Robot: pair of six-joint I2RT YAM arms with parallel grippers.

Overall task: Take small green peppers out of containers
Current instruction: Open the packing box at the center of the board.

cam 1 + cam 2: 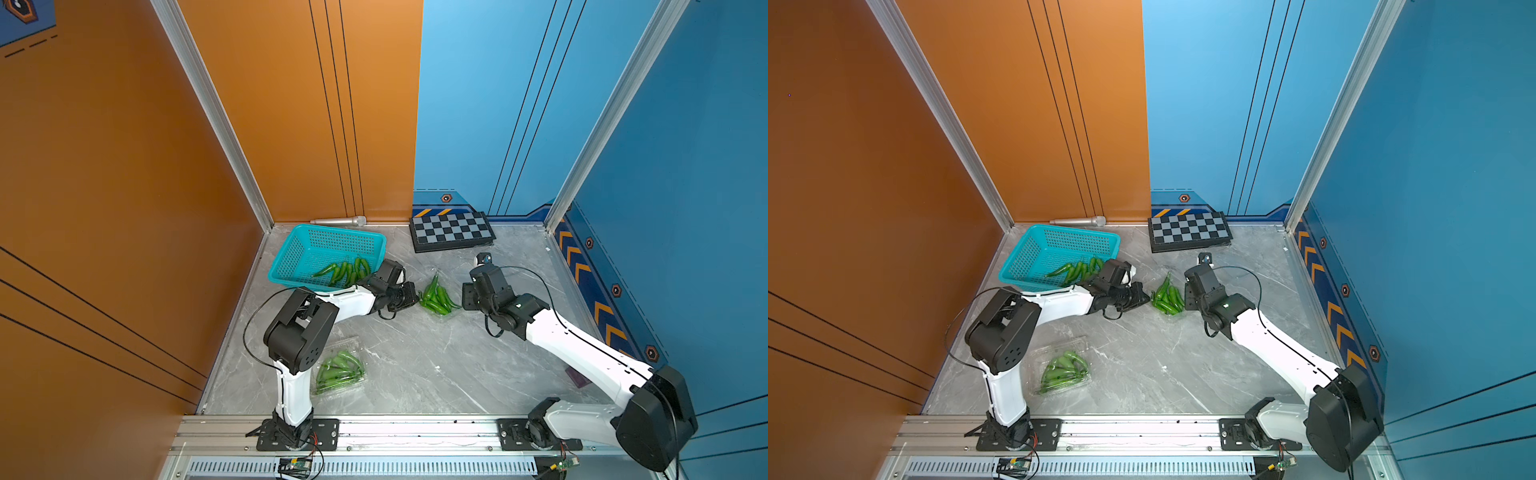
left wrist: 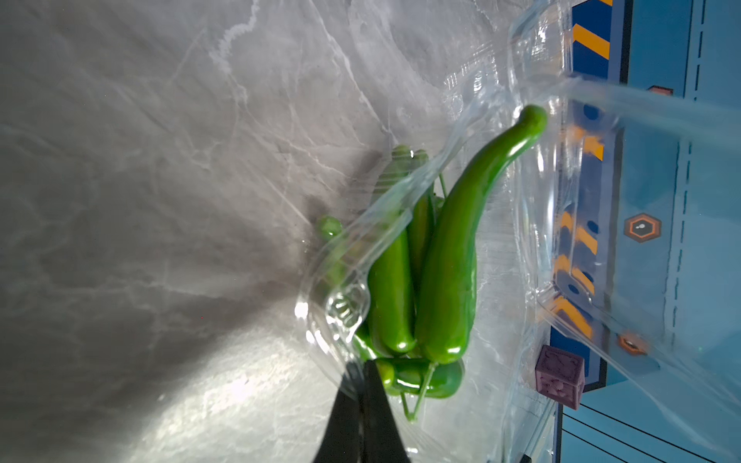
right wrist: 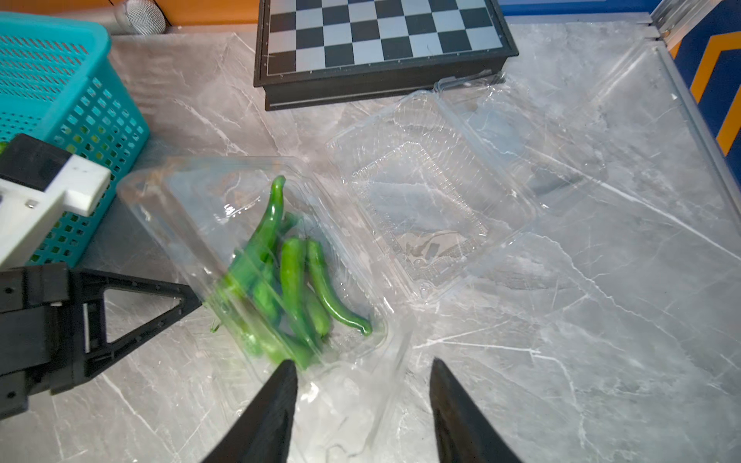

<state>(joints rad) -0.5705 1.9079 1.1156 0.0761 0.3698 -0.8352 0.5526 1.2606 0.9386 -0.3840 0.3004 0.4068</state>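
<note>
A clear open container [image 3: 256,256] lies mid-table, tilted, with several small green peppers [image 3: 292,276] inside; both top views show that pile [image 1: 437,297] [image 1: 1168,298]. My left gripper [image 2: 363,371] is shut on that container's thin plastic rim, on the basket side [image 1: 414,296]. My right gripper [image 3: 363,366] hangs open over the container's opposite edge, holding nothing. A second container [image 1: 338,370], closed and full of peppers, sits by the left arm's base. An empty open container [image 3: 433,192] lies beyond the first. More peppers [image 1: 347,270] lie in the teal basket [image 1: 316,245].
A chessboard [image 1: 452,232] and a silver microphone [image 1: 338,221] lie along the back wall. A small purple cube [image 2: 559,377] stands near the right wall. Aluminium rails edge the marble table, and the teal basket fills the back left corner.
</note>
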